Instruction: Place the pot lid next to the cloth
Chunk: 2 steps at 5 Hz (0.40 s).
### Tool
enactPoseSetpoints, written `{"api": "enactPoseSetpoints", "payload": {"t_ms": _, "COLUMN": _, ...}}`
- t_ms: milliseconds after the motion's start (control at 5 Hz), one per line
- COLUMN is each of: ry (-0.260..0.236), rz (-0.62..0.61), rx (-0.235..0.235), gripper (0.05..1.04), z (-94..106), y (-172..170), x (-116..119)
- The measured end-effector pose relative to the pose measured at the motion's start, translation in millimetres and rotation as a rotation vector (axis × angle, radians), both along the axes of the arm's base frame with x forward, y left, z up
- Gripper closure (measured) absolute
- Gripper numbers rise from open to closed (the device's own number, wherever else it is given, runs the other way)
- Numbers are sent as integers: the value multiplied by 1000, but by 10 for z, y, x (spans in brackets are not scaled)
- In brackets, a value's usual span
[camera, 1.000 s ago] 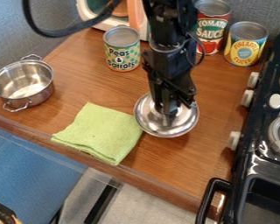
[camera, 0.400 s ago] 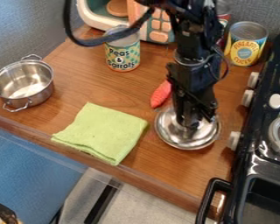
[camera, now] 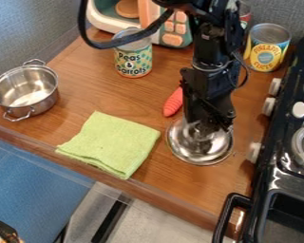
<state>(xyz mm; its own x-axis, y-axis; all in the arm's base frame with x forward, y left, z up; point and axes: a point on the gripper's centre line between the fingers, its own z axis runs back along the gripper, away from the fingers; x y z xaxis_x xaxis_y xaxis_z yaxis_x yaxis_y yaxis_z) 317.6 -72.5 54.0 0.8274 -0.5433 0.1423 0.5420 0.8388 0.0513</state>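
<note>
My gripper (camera: 207, 127) hangs down over the metal pot lid (camera: 197, 151), covering the lid's upper middle and its knob. The shiny round lid is at the right of the folded green cloth (camera: 110, 144), with a narrow strip of wood visible between their edges. The cloth lies flat near the counter's front edge.
A steel pot (camera: 26, 90) stands at the left. A red toy (camera: 174, 102) lies just behind the lid. Cans (camera: 133, 59) and a toy oven (camera: 174, 28) are at the back; the black stove (camera: 275, 166) borders the right.
The lid and my gripper have moved right and toward the front, away from the cloth, uncovering the red toy. Most recently the gripper has risen slightly while the lid has shifted a little.
</note>
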Motion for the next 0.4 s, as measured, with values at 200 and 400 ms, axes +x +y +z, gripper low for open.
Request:
{"api": "enactPoseSetpoints", "payload": {"t_ms": 200, "ry": -69, "rz": 61, "rx": 33, "gripper": 167, "z": 355, "y": 68, "x": -27}}
{"api": "enactPoseSetpoints", "payload": {"t_ms": 400, "ry": -117, "rz": 154, "rx": 56, "gripper": 67, "z": 684, "y": 163, "x": -119}}
